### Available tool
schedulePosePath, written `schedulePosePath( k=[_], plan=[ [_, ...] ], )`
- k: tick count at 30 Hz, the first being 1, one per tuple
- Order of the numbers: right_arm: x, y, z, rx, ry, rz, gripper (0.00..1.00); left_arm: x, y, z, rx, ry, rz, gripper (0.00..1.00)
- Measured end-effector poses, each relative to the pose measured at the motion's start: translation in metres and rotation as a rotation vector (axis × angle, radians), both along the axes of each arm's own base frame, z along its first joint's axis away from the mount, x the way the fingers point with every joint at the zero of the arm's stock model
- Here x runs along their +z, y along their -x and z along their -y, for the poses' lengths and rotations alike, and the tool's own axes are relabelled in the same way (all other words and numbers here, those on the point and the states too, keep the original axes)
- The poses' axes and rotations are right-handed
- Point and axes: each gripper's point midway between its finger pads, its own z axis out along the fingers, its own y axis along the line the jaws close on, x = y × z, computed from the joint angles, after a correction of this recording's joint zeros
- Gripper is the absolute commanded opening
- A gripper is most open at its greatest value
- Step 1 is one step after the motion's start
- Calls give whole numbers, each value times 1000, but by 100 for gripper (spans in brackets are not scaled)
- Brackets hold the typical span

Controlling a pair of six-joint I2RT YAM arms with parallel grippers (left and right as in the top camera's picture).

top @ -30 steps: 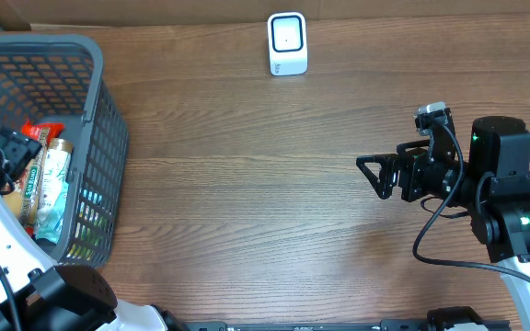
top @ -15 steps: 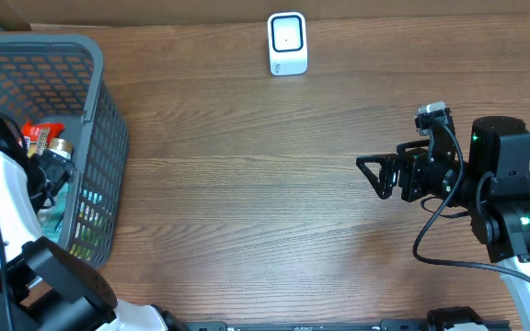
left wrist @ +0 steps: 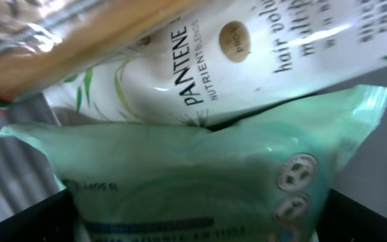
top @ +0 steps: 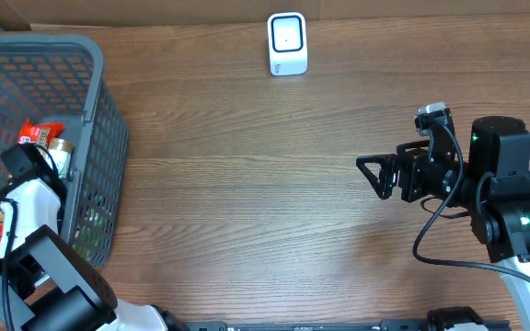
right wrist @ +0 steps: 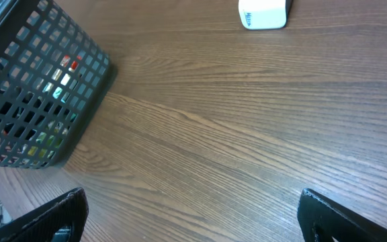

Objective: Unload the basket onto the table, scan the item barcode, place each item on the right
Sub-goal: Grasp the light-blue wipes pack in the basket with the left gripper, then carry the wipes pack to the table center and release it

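In the left wrist view, a pale green soft packet point(left wrist: 200, 168) fills the space in front of my left gripper point(left wrist: 193, 225). Its dark fingers point(left wrist: 32, 218) stand wide apart on either side of the packet, open and not closed on it. A white Pantene tube point(left wrist: 247, 67) lies just above the packet. Seen from overhead, the left arm point(top: 28, 175) reaches down into the grey basket point(top: 99, 110) and hides its own fingers. The white scanner point(top: 287, 43) stands at the table's far edge. My right gripper point(top: 368, 175) hovers open over bare wood, with nothing in it.
The basket holds several more items, among them a red-and-white pack point(top: 40, 131). In the right wrist view the basket point(right wrist: 39, 87) is at the upper left and the scanner point(right wrist: 264, 13) at the top. Wooden tabletop point(top: 247, 184) lies between basket and right arm.
My left arm has swung toward the front of the basket and dipped down onto the items. The right arm has not moved.
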Motion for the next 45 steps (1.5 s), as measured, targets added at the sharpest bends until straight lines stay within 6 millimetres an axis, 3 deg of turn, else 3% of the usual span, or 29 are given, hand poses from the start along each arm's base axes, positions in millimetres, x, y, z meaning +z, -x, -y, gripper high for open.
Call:
schedulePosePath(
  k=[3, 4, 5, 6, 7, 11, 15, 21, 24, 26, 29, 33, 36, 40, 43, 45],
  plan=[
    [-2, 0, 0, 0, 1, -8, 100, -3, 0, -2, 2, -23, 10, 98],
    [-3, -1, 0, 0, 1, -14, 100, -3, 0, -2, 2, -26, 14, 90],
    [-5, -1, 0, 0, 2, -20, 100, -3, 0, -2, 3, -29, 16, 81],
    [-6, -1, 0, 0, 2, -25, 100, -3, 0, -3, 3, -33, 18, 60],
    [-7, -1, 0, 0, 3, -29, 100, -3, 0, -3, 3, -36, 19, 45],
    [-8, -2, 0, 0, 3, -35, 100, -1, -5, -6, 8, -50, 41, 7],
    [-8, -2, 0, 0, 4, -35, 100, 1, -9, -5, 0, -47, 52, 4],
    [-8, -2, 0, 0, 4, -35, 100, 4, 2, 4, 0, 2, -8, 4],
    [-8, -2, 0, 0, 3, -35, 100, 16, 7, 9, -4, 43, -52, 4],
    [-8, -2, 0, 0, 4, -35, 100, 34, 4, 6, -3, 48, -58, 4],
    [-8, -2, 0, 0, 4, -35, 100, 82, -12, -8, -2, 19, -19, 4],
    [-7, -3, 0, 0, 3, -30, 100, 177, -40, -27, -25, -80, 118, 4],
    [-6, -4, 0, 1, 3, -23, 100, 238, -54, -18, -128, -99, 227, 4],
    [-6, -4, 0, 0, 2, -19, 100, 305, -77, 27, -362, -78, 392, 4],
    [-6, -4, 0, 0, 2, -18, 100, 332, -91, 80, -566, -27, 475, 4],
    [-6, -4, -1, 0, 2, -18, 100, 340, -99, 127, -721, 28, 507, 4]
  ],
)
